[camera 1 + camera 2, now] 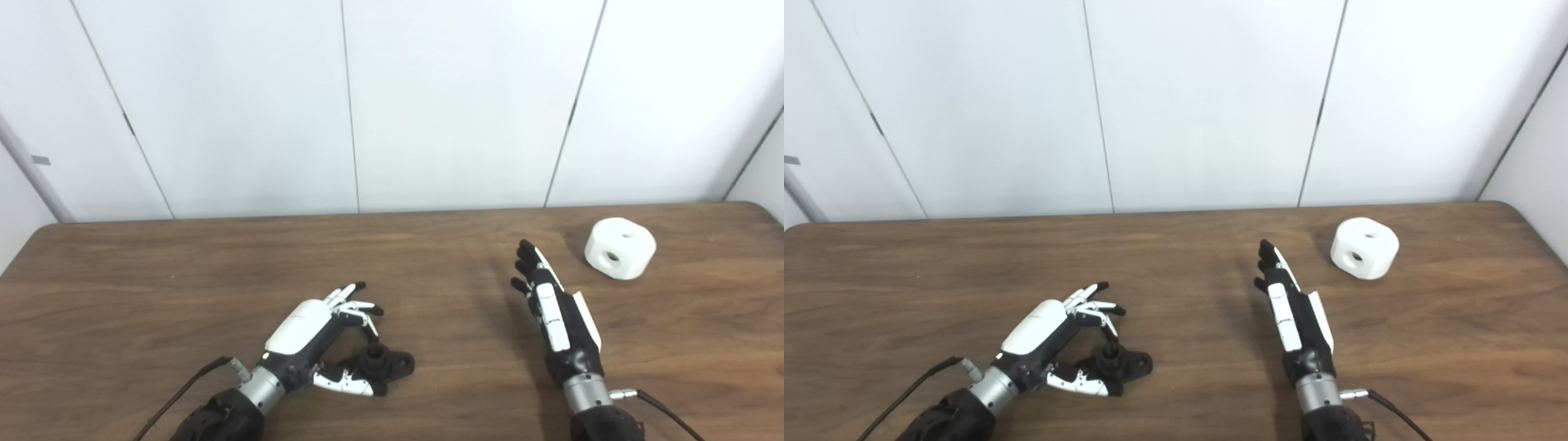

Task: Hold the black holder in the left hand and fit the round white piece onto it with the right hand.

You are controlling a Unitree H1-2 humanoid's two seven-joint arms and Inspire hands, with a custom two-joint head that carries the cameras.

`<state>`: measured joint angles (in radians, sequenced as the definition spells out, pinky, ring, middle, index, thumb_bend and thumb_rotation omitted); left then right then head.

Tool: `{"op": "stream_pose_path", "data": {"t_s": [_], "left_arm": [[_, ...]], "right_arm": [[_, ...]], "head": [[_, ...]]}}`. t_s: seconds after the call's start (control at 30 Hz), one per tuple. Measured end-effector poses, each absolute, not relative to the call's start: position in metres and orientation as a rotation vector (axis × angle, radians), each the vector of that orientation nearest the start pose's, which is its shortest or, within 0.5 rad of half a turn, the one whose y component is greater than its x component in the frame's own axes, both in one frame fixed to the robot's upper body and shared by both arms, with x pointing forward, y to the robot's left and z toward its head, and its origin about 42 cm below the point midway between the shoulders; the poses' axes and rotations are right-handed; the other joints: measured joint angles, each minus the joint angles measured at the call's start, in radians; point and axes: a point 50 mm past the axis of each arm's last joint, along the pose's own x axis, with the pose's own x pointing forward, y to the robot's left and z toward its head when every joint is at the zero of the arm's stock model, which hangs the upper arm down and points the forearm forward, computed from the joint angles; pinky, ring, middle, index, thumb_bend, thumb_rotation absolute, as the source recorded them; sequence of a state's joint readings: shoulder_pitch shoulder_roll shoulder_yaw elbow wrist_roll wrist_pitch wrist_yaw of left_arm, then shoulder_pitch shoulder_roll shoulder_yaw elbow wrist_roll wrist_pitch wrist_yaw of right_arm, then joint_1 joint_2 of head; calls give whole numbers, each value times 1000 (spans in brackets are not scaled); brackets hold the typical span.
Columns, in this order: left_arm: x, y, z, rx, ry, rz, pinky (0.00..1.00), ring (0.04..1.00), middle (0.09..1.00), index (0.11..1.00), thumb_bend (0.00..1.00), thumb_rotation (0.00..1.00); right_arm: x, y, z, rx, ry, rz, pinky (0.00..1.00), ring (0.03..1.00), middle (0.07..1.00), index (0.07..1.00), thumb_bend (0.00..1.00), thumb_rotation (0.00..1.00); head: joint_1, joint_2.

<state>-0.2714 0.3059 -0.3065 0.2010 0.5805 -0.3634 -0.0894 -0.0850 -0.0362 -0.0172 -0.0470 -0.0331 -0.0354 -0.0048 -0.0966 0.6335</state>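
The black holder [386, 362] lies on the wooden table [184, 275] near its front edge, a short post sticking up from its flat base. My left hand [318, 334] arches over it, fingers curled above and thumb low beside the base, holding it between them. The round white piece [620, 248], a chunky disc with holes in its top and side, rests at the far right of the table. My right hand [554, 306] hovers flat and open, fingers stretched toward the far edge, well short and left of the white piece.
A pale panelled wall [392, 104] rises straight behind the table's far edge. Cables trail from both wrists toward the front edge. Bare wood lies between the two hands and on the left half.
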Motion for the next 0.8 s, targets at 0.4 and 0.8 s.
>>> {"op": "stream_pose_path", "data": {"t_s": [0.4, 0.8], "left_arm": [[352, 202, 123, 905, -412, -540, 1000, 993, 804, 480, 523, 50], [355, 200, 122, 905, -438, -546, 1000, 982, 792, 480, 523, 48]], "right_arm": [[278, -259, 200, -294, -303, -107, 788, 853, 835, 785, 447, 419], [273, -316, 203, -428, -319, -249, 719, 835, 860, 818, 551, 239]], "head": [[-38, -15], [-115, -46]]}}
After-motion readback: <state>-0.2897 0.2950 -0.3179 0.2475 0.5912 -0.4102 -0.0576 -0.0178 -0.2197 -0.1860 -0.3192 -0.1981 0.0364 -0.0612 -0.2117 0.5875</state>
